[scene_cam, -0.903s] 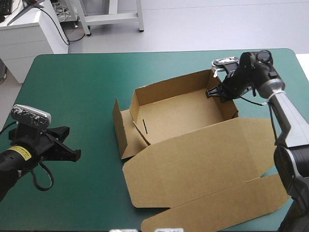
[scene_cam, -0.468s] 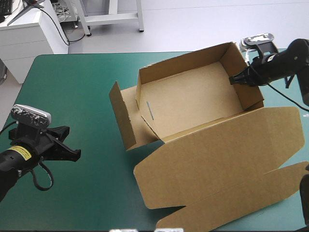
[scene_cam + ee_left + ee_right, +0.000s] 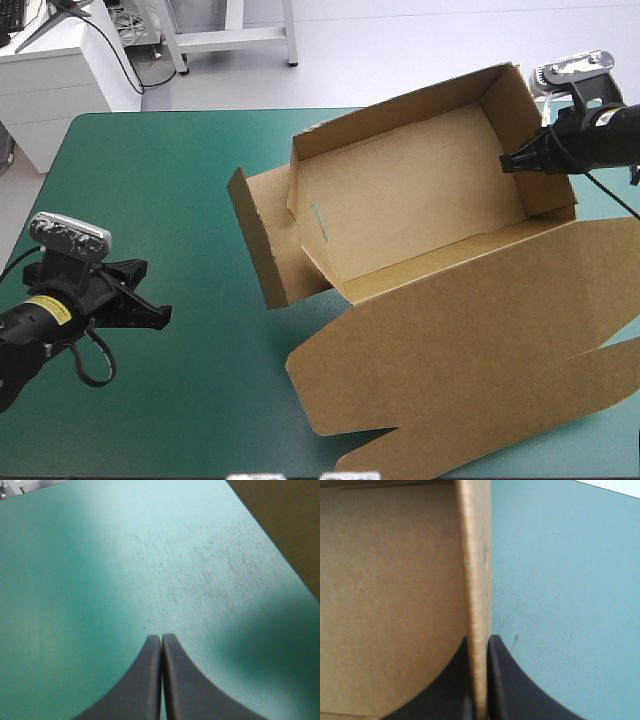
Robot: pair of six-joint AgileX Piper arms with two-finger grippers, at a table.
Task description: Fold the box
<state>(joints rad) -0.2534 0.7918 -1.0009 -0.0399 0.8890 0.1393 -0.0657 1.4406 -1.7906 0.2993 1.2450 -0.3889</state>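
Box (image 3: 400, 200) tilted, right gripper (image 3: 507, 163) pinching its right wall. Left gripper (image 3: 158, 318) empty, fingers together, well left of it.

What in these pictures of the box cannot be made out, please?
- High view: the box lid runs off the right edge; the tilted tray hides the table beneath.
- Right wrist view: beyond the right gripper only part of the box shows.
- Left wrist view: only a box corner shows.

The bench (image 3: 160, 200) has a teal-green cover. Over its right half is the brown box (image 3: 400, 210), an open tray tilted up, with its lid spread toward the near edge.
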